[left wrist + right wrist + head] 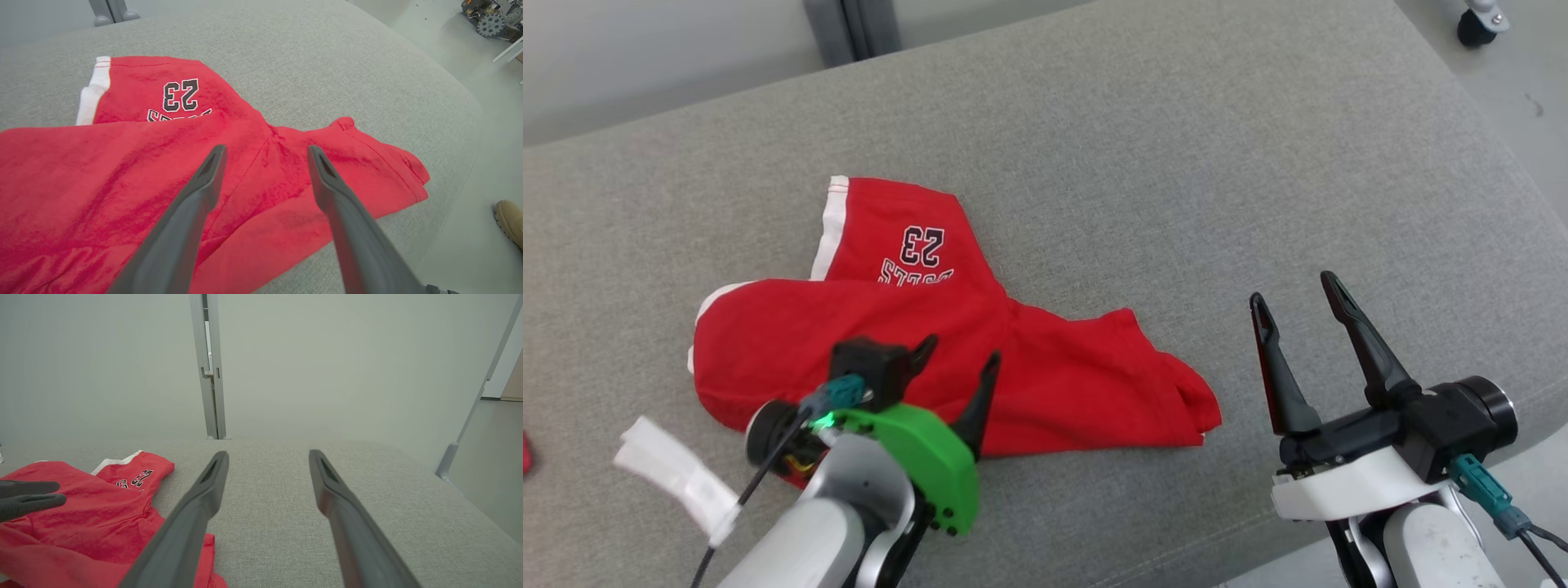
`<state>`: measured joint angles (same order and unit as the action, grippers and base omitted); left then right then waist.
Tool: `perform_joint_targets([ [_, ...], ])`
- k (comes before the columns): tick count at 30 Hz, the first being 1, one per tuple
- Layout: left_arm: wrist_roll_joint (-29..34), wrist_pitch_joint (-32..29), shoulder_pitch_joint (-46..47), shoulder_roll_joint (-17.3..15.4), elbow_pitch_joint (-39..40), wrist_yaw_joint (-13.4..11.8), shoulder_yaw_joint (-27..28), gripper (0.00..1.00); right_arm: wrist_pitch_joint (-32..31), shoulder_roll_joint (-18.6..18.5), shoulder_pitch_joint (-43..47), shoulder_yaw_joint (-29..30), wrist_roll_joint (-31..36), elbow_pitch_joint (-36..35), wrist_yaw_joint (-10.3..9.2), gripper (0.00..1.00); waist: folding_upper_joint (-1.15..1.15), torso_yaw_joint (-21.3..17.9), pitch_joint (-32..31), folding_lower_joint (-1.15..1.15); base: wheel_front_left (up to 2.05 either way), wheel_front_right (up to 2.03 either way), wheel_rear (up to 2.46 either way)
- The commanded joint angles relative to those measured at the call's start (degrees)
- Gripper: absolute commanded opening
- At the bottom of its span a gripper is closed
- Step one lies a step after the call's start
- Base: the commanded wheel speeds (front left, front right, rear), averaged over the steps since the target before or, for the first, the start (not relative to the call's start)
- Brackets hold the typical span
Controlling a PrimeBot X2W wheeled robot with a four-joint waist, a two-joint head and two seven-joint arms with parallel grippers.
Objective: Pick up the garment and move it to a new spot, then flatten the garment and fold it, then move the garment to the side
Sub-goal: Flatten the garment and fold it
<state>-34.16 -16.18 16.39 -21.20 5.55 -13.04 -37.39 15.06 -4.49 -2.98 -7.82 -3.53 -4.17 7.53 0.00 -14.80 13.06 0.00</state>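
Note:
A red garment (931, 359) with white trim and the number 23 lies rumpled on the grey cushioned surface (1176, 163); one part is folded over the rest. My left gripper (960, 355) hovers open just above the garment's near middle, nothing between its fingers. The left wrist view shows the red garment (143, 163) spread under the open left gripper (265, 153). My right gripper (1294, 290) stands open over bare fabric to the right of the garment's right end. In the right wrist view the right gripper (267, 457) is open, the garment (90, 510) lying at lower left.
A white folded strip (678, 478) is fixed to the cable of my left arm. A small red item (525, 453) peeks in at the left edge. The surface's near edge runs past my right wrist; a shoe (508, 218) stands on the floor beyond it. A metal post (210, 367) rises behind.

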Motion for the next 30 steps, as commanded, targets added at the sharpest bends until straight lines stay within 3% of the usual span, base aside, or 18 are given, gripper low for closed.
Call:
perform_joint_targets([
  [1, 0.5, -0.5, 2.67, 1.32, -2.61, 1.1, -0.82, 1.0, 0.18, 0.16, -0.96, -0.15, -0.51, -0.1, -0.08, 1.0, 0.0, -2.03, 3.67, 0.0, 0.0, 0.0, 0.0],
  [4, 1.87, -1.61, 7.73, 3.55, -9.86, 3.28, -3.25, 1.0, 0.18, 0.54, -1.79, -0.3, -0.97, 0.28, -0.08, 1.0, 0.0, -3.31, 5.31, 0.0, 0.0, 0.0, 0.0],
  [10, 3.04, -0.39, 11.69, 5.4, -17.77, 5.05, -4.65, 1.0, 0.18, 1.08, -2.21, 0.34, -1.35, 0.67, -0.08, 1.0, 0.0, -4.85, 6.47, 0.0, 0.0, 0.0, 0.0],
  [11, 2.99, -0.33, 11.88, 5.42, -18.32, 5.27, -4.69, 0.95, 0.18, 1.11, -2.21, 0.39, -1.36, 0.66, -0.08, 1.0, 0.0, -4.91, 6.51, 0.0, 0.0, 0.0, 0.0],
  [12, 3.27, -0.29, 12.15, 5.27, -18.79, 5.52, -4.94, 0.47, 0.18, 1.14, -2.2, 0.46, -1.39, 0.67, -0.08, 1.0, 0.0, -4.98, 6.53, 0.0, 0.0, 0.0, 0.0],
  [13, 3.39, 0.05, 12.33, 5.2, -19.11, 5.7, -5.03, 0.36, 0.18, 1.15, -2.18, 0.53, -1.42, 0.73, -0.08, 1.0, 0.0, -5.01, 6.52, 0.0, 0.0, 0.0, 0.0],
  [14, 3.38, 0.38, 12.47, 5.29, -19.28, 5.86, -4.99, 0.0, 0.17, 1.2, -2.19, 0.63, -1.45, 0.79, -0.09, 1.0, 0.0, -4.99, 6.51, 0.0, 0.0, 0.0, 0.0],
  [30, 2.28, 0.11, 15.59, 4.39, -15.49, 6.44, -3.89, 0.0, 0.18, 1.47, -3.2, 0.43, -1.59, 0.81, -0.09, 1.0, 0.0, -4.89, 6.99, 0.0, 0.0, 0.0, 0.0],
])
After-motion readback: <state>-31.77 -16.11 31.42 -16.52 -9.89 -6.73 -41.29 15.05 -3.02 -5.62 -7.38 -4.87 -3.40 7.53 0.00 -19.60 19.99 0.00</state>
